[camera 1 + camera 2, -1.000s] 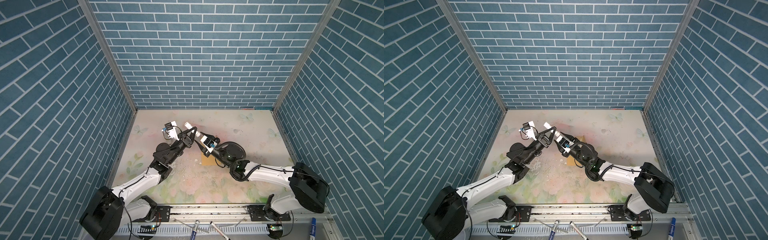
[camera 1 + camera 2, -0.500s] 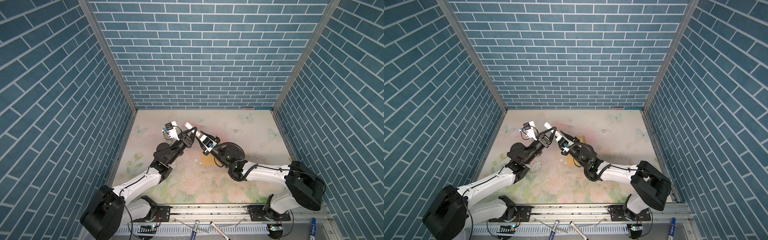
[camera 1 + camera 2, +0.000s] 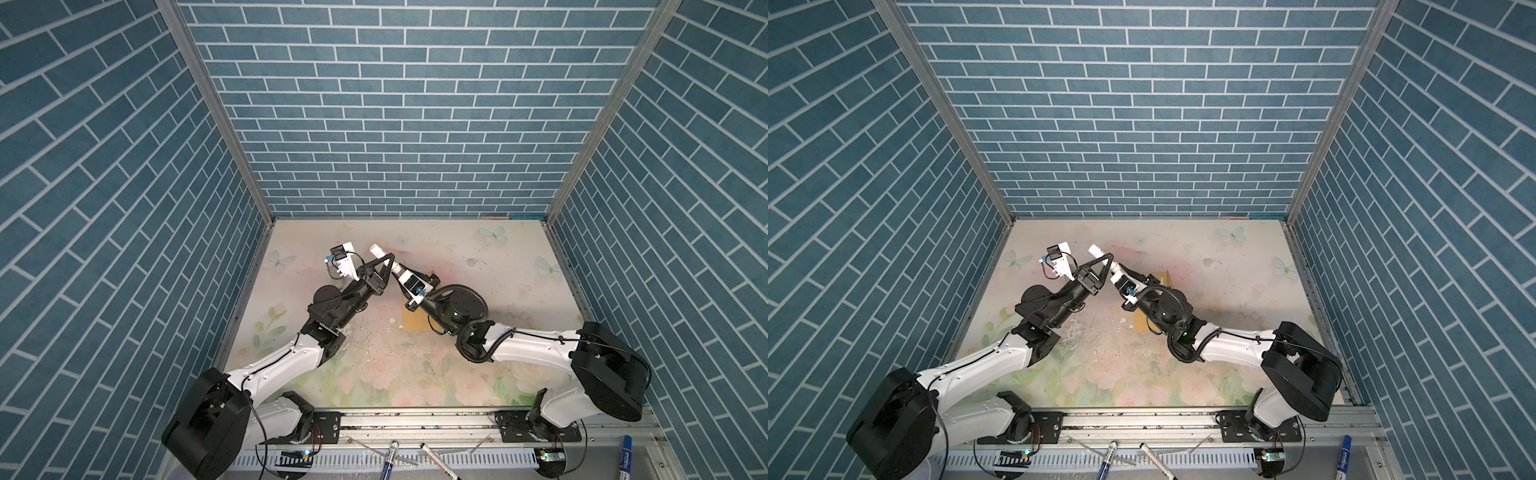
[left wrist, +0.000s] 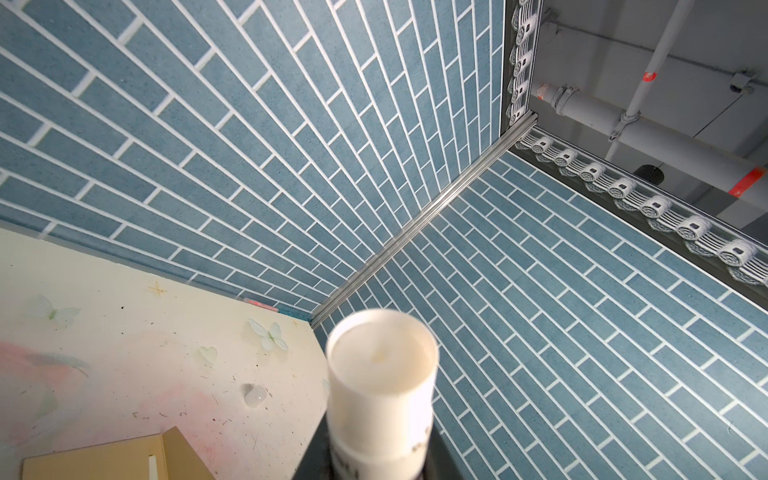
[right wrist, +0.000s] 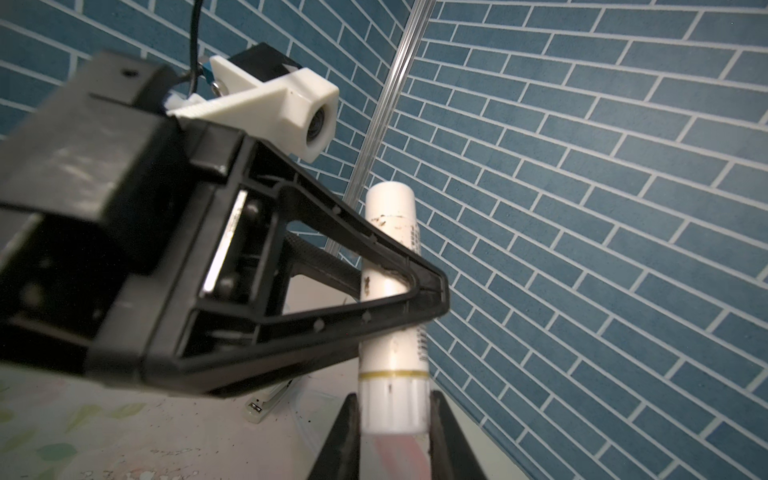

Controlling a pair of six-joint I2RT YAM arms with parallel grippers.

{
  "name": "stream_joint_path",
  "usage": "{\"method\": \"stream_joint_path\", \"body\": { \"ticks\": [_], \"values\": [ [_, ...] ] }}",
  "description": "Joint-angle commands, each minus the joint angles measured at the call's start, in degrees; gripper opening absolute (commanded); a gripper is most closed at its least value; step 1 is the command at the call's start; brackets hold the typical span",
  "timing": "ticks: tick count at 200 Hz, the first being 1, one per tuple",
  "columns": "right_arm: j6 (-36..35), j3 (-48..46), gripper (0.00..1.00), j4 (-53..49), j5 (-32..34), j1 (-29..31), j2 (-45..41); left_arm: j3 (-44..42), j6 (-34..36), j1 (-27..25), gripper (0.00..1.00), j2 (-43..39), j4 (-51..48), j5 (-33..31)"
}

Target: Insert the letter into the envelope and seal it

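The left gripper (image 5: 415, 299) was clenched on a white tube (image 5: 390, 232), its black fingers (image 5: 374, 245) crossing the tube's middle. The right gripper (image 5: 392, 401) held the same tube at its lower end, below a thin gold ring. Its two fingers flanked the barrel and seemed to press against it, though that end was blurred. In both top views the two arms met slightly left of centre, with the tube (image 3: 377, 250) slanting up toward the back wall.

The envelope (image 3: 413, 322) lay flat on the floral table (image 3: 478, 266) near the middle of the frame. It was mostly hidden under the right arm, with only a mustard corner showing (image 3: 1141, 325). The left wrist view showed more of it (image 4: 95, 461). The letter could not be made out in any view.
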Motion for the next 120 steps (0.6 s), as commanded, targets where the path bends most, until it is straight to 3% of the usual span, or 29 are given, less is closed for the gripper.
{"method": "stream_joint_path", "body": {
  "ticks": [1,25,53,91,120],
  "values": [
    [4.9,4.7,0.00,-5.5,-3.0,0.0,-4.3,1.3,1.5,0.0,0.00,0.5,1.2,2.5],
    [15.9,7.3,0.00,-16.5,-12.6,-3.9,-8.2,1.6,1.9,-0.1,0.00,1.0,2.6,4.1],
    [32.3,12.1,0.00,-25.6,-31.3,-12.2,-9.3,2.6,2.9,0.0,0.00,1.5,4.1,6.5],
    [48.4,15.6,0.00,-24.3,-50.1,-20.0,-6.0,3.1,4.5,-0.1,0.00,1.4,4.5,8.8],
    [61.8,17.8,0.00,-17.1,-59.9,-23.5,-1.0,3.4,5.9,0.0,0.00,0.9,3.3,9.5]
  ]
}}
